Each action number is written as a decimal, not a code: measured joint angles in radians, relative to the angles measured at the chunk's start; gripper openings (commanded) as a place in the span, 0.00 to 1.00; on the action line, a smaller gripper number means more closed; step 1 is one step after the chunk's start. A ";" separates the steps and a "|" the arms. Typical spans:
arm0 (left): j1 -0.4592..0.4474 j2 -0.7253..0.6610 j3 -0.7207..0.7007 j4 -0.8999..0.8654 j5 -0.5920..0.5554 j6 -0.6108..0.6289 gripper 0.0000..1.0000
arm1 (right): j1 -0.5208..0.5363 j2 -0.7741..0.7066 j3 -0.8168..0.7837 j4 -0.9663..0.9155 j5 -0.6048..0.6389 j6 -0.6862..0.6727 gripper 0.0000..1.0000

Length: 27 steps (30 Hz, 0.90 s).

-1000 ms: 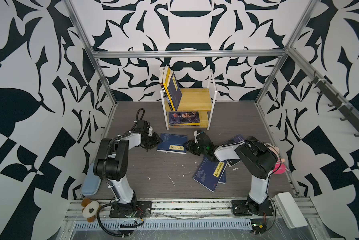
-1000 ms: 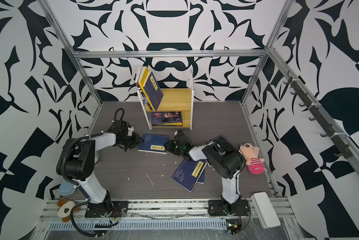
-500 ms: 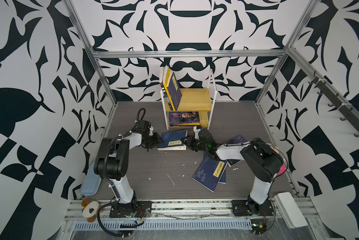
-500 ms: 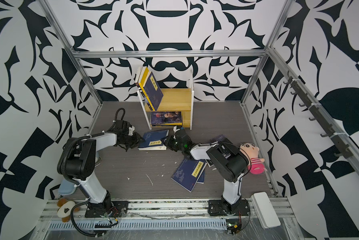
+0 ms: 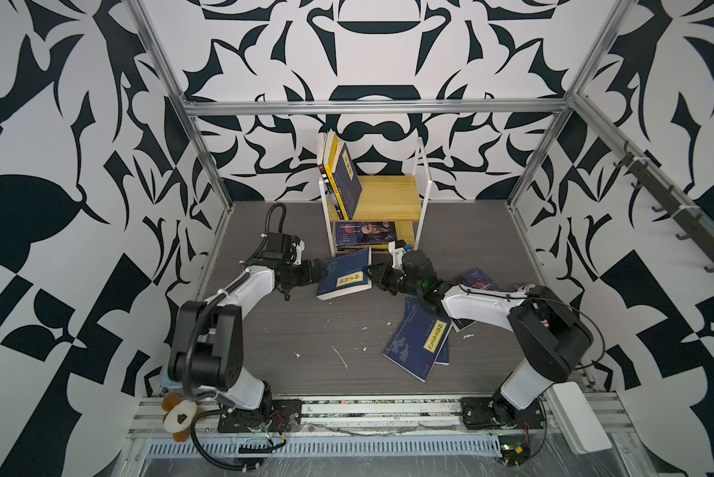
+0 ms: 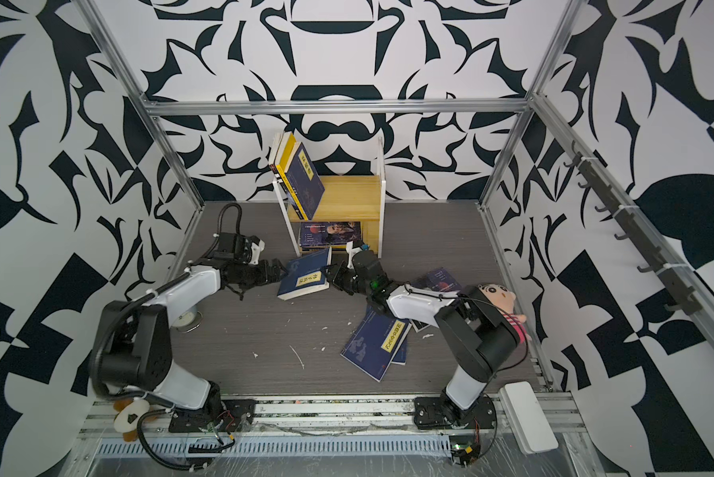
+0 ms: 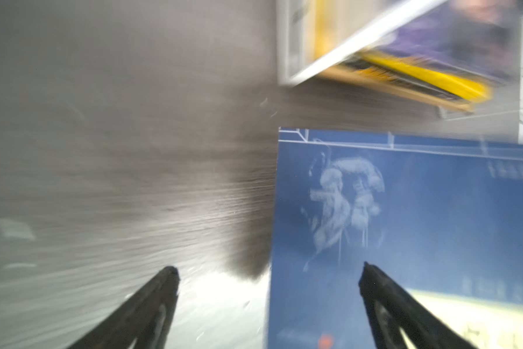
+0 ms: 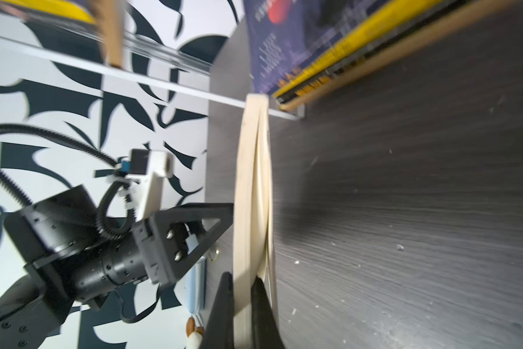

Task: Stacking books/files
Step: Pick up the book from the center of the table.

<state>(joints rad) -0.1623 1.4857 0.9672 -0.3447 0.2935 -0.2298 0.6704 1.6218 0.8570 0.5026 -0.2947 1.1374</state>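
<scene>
Now | right hand pinches navy book | left hand spread opposite

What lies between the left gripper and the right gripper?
A navy book, seen in both top views. The right gripper is shut on its edge; the left gripper is open.

A rack stands far centre on the worktop. Leaning books occupy the left end of its upper board; flat books lie on its lower board. Just on its near side, a tilted book sits between the left pincer, at its left edge, and the right pincer, on its right edge. Loose books overlap nearer, to the right; a doll lies rightmost.
</scene>
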 measured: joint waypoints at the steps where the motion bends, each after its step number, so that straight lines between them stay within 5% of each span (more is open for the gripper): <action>1: 0.000 -0.054 0.020 -0.015 0.003 0.063 1.00 | -0.005 -0.025 0.000 -0.009 0.004 0.000 0.04; 6: -0.045 -0.185 0.159 -0.111 0.039 0.383 1.00 | -0.021 -0.091 0.003 -0.031 0.029 0.038 0.04; 13: -0.225 -0.138 0.282 -0.275 -0.007 0.675 1.00 | -0.026 -0.111 0.039 -0.075 0.060 0.114 0.05; 27: -0.431 0.002 0.364 -0.297 -0.272 0.770 0.87 | -0.023 -0.163 0.050 -0.095 0.101 0.177 0.04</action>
<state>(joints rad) -0.5930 1.4876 1.3315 -0.6415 0.0216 0.5404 0.6479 1.4586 0.9070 0.4072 -0.1936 1.3148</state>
